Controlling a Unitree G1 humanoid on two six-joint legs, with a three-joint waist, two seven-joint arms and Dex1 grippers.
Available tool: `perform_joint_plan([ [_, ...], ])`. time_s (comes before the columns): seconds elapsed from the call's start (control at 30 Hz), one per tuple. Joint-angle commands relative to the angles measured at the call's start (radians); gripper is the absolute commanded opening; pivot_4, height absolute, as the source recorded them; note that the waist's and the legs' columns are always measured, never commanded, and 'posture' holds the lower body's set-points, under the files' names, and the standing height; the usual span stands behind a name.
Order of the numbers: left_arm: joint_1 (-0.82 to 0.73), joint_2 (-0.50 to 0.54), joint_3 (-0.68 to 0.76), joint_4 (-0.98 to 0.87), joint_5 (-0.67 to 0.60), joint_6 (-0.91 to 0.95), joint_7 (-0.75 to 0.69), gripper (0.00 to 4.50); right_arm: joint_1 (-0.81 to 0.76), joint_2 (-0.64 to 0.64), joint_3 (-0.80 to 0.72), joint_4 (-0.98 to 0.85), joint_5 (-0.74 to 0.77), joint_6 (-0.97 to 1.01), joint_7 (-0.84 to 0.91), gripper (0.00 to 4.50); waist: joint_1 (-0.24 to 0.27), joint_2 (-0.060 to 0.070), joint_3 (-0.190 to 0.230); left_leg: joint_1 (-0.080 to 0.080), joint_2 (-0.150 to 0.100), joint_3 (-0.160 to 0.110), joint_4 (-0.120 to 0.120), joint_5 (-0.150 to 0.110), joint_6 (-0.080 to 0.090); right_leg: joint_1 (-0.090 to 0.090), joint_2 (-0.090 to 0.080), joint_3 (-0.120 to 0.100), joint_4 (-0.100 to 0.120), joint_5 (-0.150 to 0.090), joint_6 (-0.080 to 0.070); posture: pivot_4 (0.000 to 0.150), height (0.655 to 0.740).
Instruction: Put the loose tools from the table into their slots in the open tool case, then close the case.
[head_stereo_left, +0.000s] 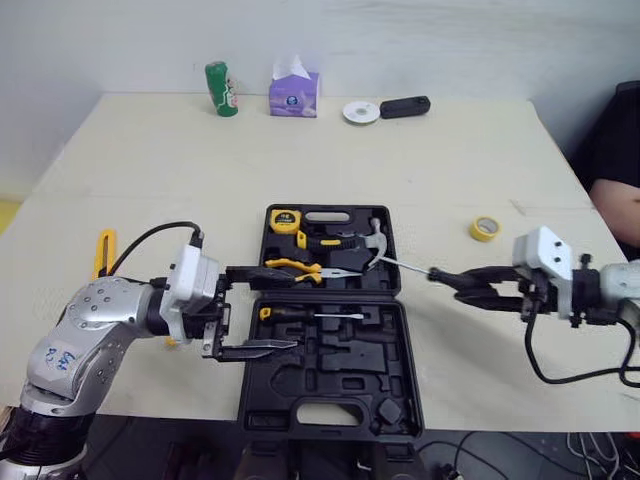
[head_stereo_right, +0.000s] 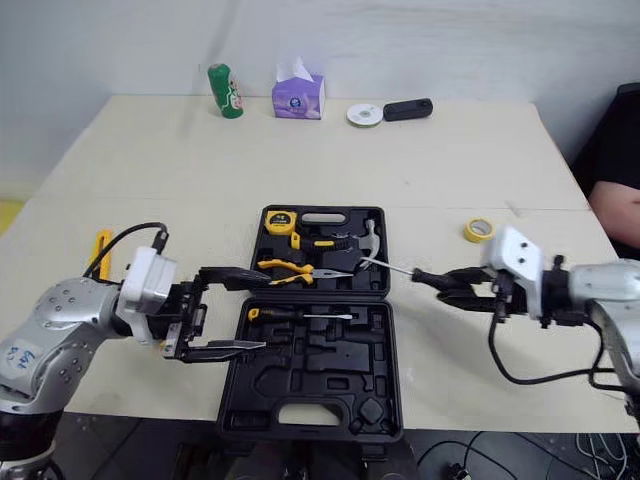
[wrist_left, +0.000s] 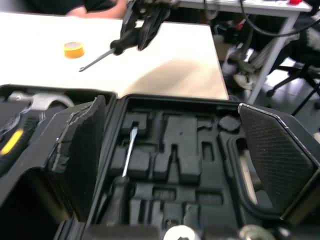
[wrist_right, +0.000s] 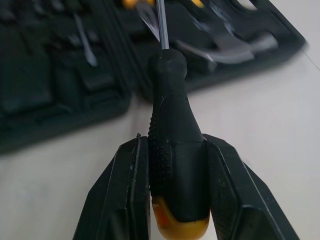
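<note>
The black tool case lies open at the table's near middle. Its far half holds a yellow tape measure, yellow-handled pliers and a hammer. A screwdriver lies in a slot of the near half. My left gripper is open over the case's left edge, one finger above the hinge, the other over the near half. My right gripper hovers right of the case, shut on a black-handled screwdriver with a yellow butt. Its shaft points at the hammer.
A yellow tape roll lies right of the case. Along the far edge stand a green can, a purple tissue box, a white disc and a black object. A yellow item lies far left. A person sits at the right.
</note>
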Motion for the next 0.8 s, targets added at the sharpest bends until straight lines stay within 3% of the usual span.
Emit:
perform_joint_plan([
  [0.03, 0.035, 0.011, 0.079, 0.001, -0.047, 0.013, -0.001, 4.5, -0.132, 0.04, 0.123, -0.129, 0.044, 0.16, -0.025, 1.09, 0.0, 0.0, 0.0, -0.001, 0.0, 0.0, 0.0, 0.0, 0.0, -0.001, 0.0, 0.0, 0.0, 0.0, 0.0, 0.15, 0.74],
  [0.17, 0.087, 0.037, 0.1, 0.006, 0.0, -0.016, -0.022, 4.5, -0.247, 0.073, 0.262, -0.185, 0.014, 0.271, -0.039, 1.09, 0.007, 0.0, 0.0, -0.014, -0.001, -0.001, 0.005, 0.0, 0.001, -0.013, -0.002, 0.0, 0.005, 0.0, 0.0, 0.15, 0.74],
  [0.4, 0.2, 0.045, 0.145, 0.013, 0.051, -0.07, -0.024, 4.5, -0.391, 0.162, 0.456, -0.201, -0.062, 0.39, -0.098, 1.09, 0.0, 0.0, 0.0, -0.015, -0.002, -0.001, 0.007, 0.0, 0.003, -0.014, -0.003, -0.001, 0.004, 0.0, 0.0, 0.15, 0.74],
  [0.8, 0.313, 0.042, 0.179, -0.014, 0.054, -0.072, -0.001, 4.5, -0.413, 0.163, 0.559, -0.22, -0.161, 0.39, -0.106, 1.09, 0.0, 0.0, 0.0, -0.015, -0.002, -0.001, 0.006, -0.001, 0.002, -0.015, -0.003, -0.001, 0.005, 0.0, 0.0, 0.15, 0.74],
])
